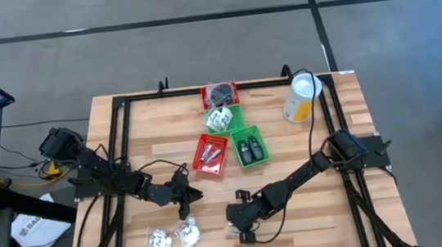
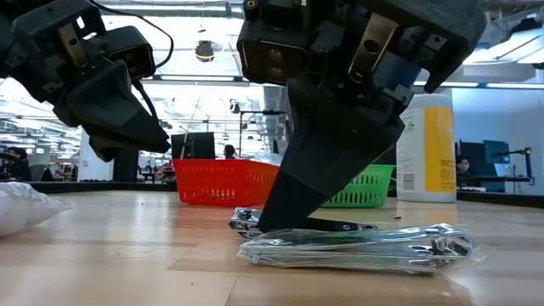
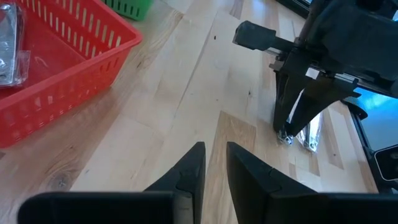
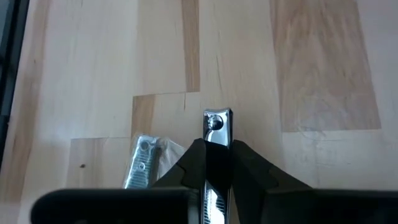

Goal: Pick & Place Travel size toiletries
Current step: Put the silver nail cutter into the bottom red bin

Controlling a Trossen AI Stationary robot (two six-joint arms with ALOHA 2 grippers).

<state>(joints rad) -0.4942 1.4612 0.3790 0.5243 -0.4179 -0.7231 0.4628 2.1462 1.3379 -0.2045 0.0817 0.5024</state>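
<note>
The right wrist view is showing it: the right gripper (image 4: 217,152) is clamping a silvery nail clipper (image 4: 217,124) on the table (image 4: 93,62), another packet (image 4: 142,158) lying beside; the left gripper (image 3: 214,171), nearly shut and empty, is hovering near the red basket (image 3: 74,81) holding sachets (image 3: 9,43).

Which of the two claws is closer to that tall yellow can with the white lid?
The right gripper, though neither is close. It sits at the near table edge, below the yellow can; the left gripper is farther off to the can's left.
</note>
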